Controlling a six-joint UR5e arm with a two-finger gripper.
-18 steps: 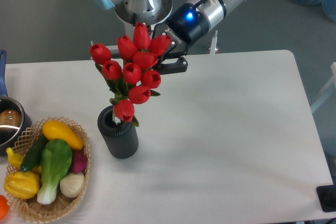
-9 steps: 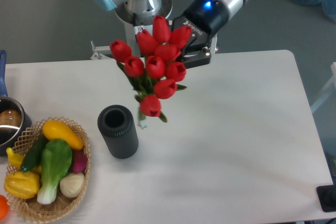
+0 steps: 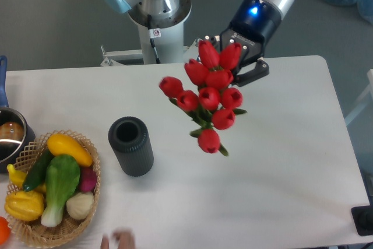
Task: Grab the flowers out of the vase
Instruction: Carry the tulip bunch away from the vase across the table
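The flowers (image 3: 208,98), a bunch of red tulip buds with green stems, hang in the air above the white table, to the right of the vase and clear of it. My gripper (image 3: 240,62) is shut on the bunch near its top, its fingers mostly hidden behind the buds. The vase (image 3: 131,146), dark grey and ribbed, stands upright and empty on the table's left half.
A wicker basket (image 3: 87,202) of vegetables sits at the front left corner. A metal pot (image 3: 10,135) stands at the left edge. A fingertip (image 3: 119,239) shows at the bottom edge. The robot base (image 3: 152,10) is behind the table.
The flowers were lifted out of the vase and carried to the right with the gripper. The vase now stands empty. A fingertip appeared at the bottom edge.
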